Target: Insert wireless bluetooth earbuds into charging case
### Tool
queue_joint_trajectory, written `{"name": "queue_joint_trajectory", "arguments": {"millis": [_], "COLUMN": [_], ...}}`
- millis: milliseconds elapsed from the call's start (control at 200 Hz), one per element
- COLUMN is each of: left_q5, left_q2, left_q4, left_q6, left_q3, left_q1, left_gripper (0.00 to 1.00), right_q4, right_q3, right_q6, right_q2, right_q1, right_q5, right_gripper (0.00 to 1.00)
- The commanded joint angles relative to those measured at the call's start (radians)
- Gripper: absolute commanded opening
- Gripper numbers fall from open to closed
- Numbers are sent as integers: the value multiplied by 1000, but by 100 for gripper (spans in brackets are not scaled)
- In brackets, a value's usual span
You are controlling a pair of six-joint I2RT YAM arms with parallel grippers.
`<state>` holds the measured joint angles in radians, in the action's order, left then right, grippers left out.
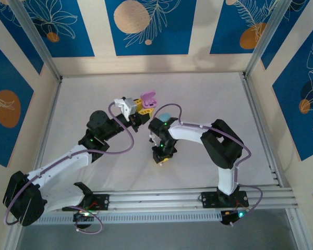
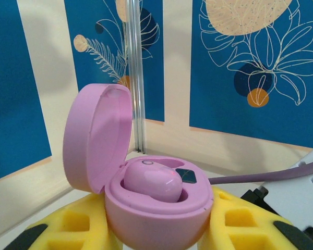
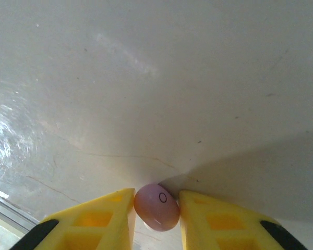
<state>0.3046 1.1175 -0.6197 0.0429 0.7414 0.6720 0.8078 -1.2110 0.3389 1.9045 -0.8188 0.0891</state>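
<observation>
right gripper (image 3: 156, 197) pinching loose pink earbud (image 3: 156, 212) between its yellow fingertips, probably resting on white table (image 3: 146, 78) | left gripper (image 2: 156, 235) clamping open pink charging case (image 2: 146, 219), well apart | second earbud (image 2: 154, 182) sitting inside

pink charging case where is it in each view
top external: pink charging case, lid open, above centre, held by the left hand.
left wrist: case bottom centre, between yellow fingers.
right wrist: looks at a pink earbud on the table.
shared landmark: the left hand's yellow fingers.
</observation>
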Motion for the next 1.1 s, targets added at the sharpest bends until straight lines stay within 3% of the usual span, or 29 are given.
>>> {"name": "queue_joint_trajectory", "arguments": {"millis": [0, 400, 685, 1095], "left_q5": [-12, -16, -31, -39], "left_q2": [-13, -16, 17, 143], "left_q4": [-30, -25, -19, -68], "left_q6": [0, -3, -23, -75], "left_q3": [15, 13, 7, 14], "left_q1": [11, 12, 11, 27], "left_gripper": [31, 31, 31, 30], "right_q4": [-5, -35, -5, 124], "right_q3": [-9, 53, 95, -32], "right_q6": [22, 108, 145, 132], "right_q2": [39, -136, -371, -638], "right_q1": [-23, 34, 173, 359], "right_q5": [11, -25, -63, -100], "right_gripper": [26, 21, 22, 22]}}
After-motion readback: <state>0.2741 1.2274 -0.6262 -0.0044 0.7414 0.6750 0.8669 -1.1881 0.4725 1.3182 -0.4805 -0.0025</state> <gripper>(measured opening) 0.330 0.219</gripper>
